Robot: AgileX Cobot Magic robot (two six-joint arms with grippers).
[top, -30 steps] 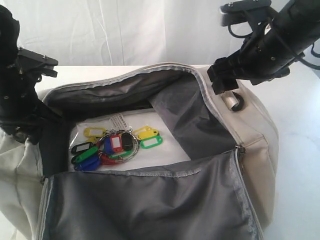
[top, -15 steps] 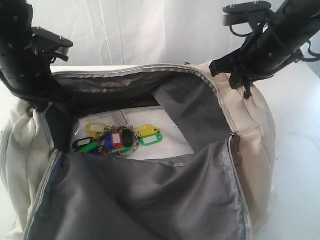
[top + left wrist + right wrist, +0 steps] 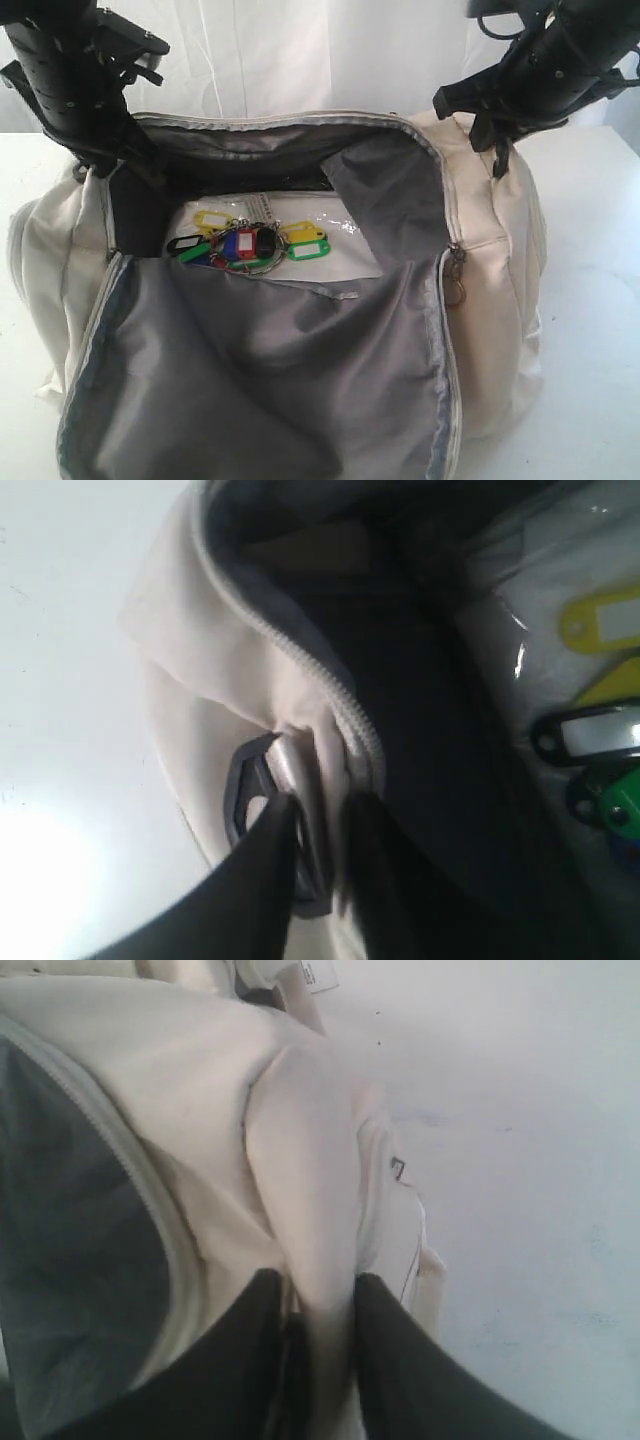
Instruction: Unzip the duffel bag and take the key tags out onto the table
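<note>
Both arms had lifted the duffel bag [image 3: 500,260] higher by its ends, mouth gaping w/ zip undone: left gripper [image 3: 318,822] pinched fabric by a D-ring [image 3: 243,798], right gripper [image 3: 318,1298] a cream fold. Inside lay the key tags [image 3: 245,243], exposed, not yet on the table [image 3: 600,320].

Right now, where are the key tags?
In the exterior view the key tags lie inside the open duffel bag, left of centre on its pale floor, just behind the folded-down grey flap.
</note>
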